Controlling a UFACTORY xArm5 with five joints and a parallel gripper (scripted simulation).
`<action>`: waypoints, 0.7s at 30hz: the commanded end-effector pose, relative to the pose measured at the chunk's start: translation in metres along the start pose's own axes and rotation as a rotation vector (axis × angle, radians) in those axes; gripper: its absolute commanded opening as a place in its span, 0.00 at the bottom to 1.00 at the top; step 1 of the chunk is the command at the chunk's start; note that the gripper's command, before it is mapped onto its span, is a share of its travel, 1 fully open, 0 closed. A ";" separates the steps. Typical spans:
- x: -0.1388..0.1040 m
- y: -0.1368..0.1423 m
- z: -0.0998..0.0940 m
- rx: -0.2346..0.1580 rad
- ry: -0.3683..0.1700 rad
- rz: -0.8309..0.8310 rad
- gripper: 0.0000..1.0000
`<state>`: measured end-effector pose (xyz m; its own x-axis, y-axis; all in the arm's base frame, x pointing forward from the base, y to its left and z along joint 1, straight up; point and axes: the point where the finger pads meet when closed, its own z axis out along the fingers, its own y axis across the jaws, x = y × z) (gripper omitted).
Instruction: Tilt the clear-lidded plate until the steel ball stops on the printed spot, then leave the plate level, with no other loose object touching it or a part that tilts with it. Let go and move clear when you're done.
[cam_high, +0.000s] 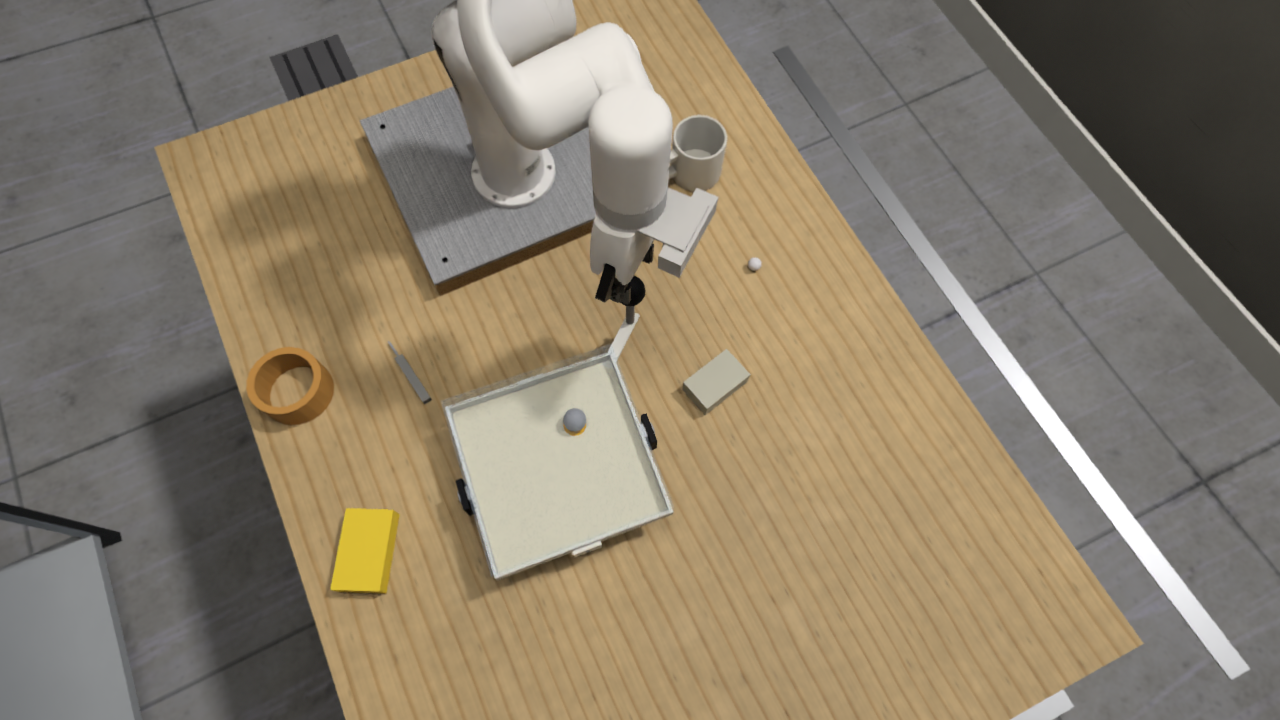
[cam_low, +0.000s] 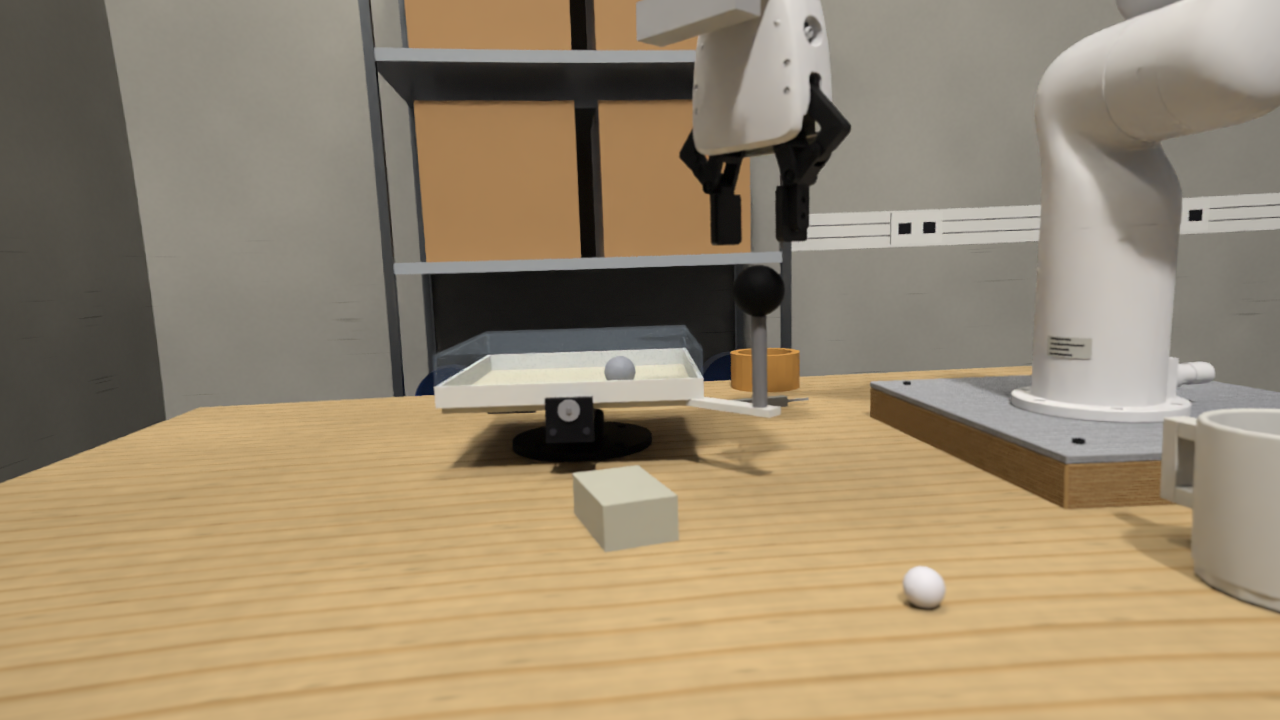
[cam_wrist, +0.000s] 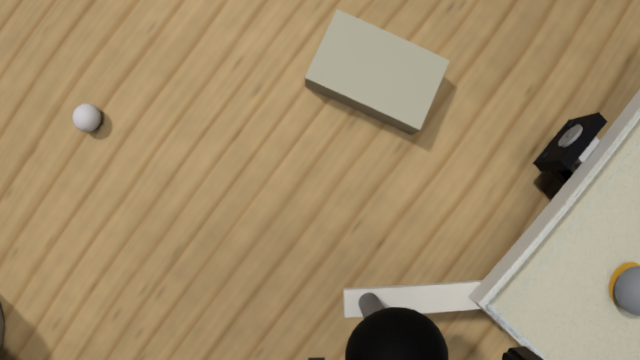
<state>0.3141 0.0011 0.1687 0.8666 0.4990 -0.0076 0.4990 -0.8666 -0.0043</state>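
Observation:
The clear-lidded plate (cam_high: 537, 501) (cam_low: 572, 392) (cam_wrist: 580, 270) looks close to level on its pivot stand; a slight tilt cannot be ruled out. The steel ball (cam_high: 574, 419) (cam_low: 619, 368) (cam_wrist: 631, 292) sits over the printed orange spot (cam_high: 577, 433) (cam_wrist: 618, 270), hiding most of it; a thin orange crescent shows beside it. The black knob (cam_high: 633, 291) (cam_low: 759, 291) (cam_wrist: 397, 337) stands on a grey post on the plate's side arm (cam_high: 621, 338) (cam_low: 729, 406) (cam_wrist: 425, 298). My gripper (cam_low: 759, 239) is open and empty, just above the knob, with a visible gap.
A grey-beige block (cam_high: 716, 380) (cam_low: 626, 505) (cam_wrist: 377, 72) and a small white ball (cam_high: 754, 264) (cam_low: 923, 587) (cam_wrist: 87, 118) lie apart from the plate. A mug (cam_high: 698, 161) (cam_low: 1244, 510), orange ring (cam_high: 313, 402) (cam_low: 768, 371), grey pointed tool (cam_high: 411, 376) and yellow block (cam_high: 364, 550) also stand apart.

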 end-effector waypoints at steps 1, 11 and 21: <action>0.001 0.000 -0.005 -0.002 0.003 0.000 0.62; 0.001 0.000 -0.006 -0.002 0.003 0.000 0.62; 0.001 0.000 -0.006 -0.002 0.003 0.000 1.00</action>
<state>0.3140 0.0011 0.1736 0.8666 0.4990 -0.0080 0.4990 -0.8666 -0.0045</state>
